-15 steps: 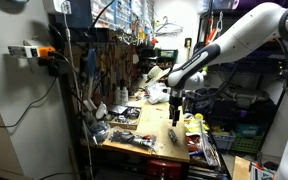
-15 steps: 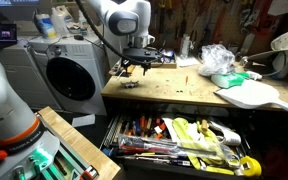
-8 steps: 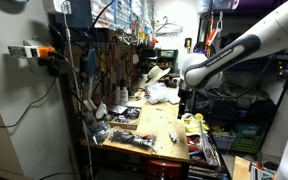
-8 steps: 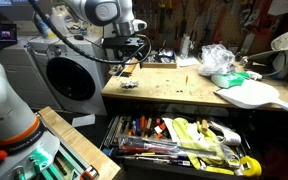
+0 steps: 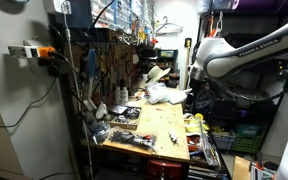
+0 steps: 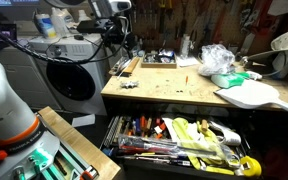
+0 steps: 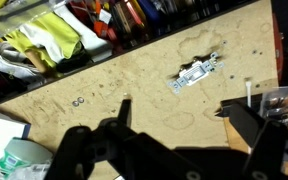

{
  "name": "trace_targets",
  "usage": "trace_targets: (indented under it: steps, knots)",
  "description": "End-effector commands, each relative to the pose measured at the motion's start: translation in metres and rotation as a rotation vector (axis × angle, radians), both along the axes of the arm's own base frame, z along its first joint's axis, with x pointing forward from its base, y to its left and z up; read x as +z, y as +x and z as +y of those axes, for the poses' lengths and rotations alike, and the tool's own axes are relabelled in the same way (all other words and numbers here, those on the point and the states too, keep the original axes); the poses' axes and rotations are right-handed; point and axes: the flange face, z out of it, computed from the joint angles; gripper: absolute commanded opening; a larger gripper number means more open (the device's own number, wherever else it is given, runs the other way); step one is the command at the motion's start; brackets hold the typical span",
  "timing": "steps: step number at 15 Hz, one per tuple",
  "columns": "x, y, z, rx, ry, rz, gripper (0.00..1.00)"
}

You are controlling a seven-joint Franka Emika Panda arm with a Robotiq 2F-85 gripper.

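Scuffed plywood bench [image 7: 154,105] — small light switch [image 7: 199,71]

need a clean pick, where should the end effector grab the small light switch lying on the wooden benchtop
Take the small light switch across its narrow width, near the middle, coming straight down from above. It lies flat on the benchtop, long and thin and set on a diagonal, so its long edges are the only sides offered. The open end effector would likely need turning to close across them. Bare wood lies either side.

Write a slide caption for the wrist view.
Open jaws above a plywood workbench, a small light switch lying ahead, hand tools beyond the bench edge.
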Motion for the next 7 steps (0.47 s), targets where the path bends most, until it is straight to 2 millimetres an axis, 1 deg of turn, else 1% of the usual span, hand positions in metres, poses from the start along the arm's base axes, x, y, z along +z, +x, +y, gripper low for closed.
trace_targets:
  steps: [1,3,7]
  knots:
    - [0.009,-0.006,0.003,-0.014,0.000,-0.011,1.00]
    - [0.020,-0.015,0.010,-0.024,-0.005,-0.035,1.00]
    - [0.020,-0.021,0.012,-0.030,-0.004,-0.040,1.00]
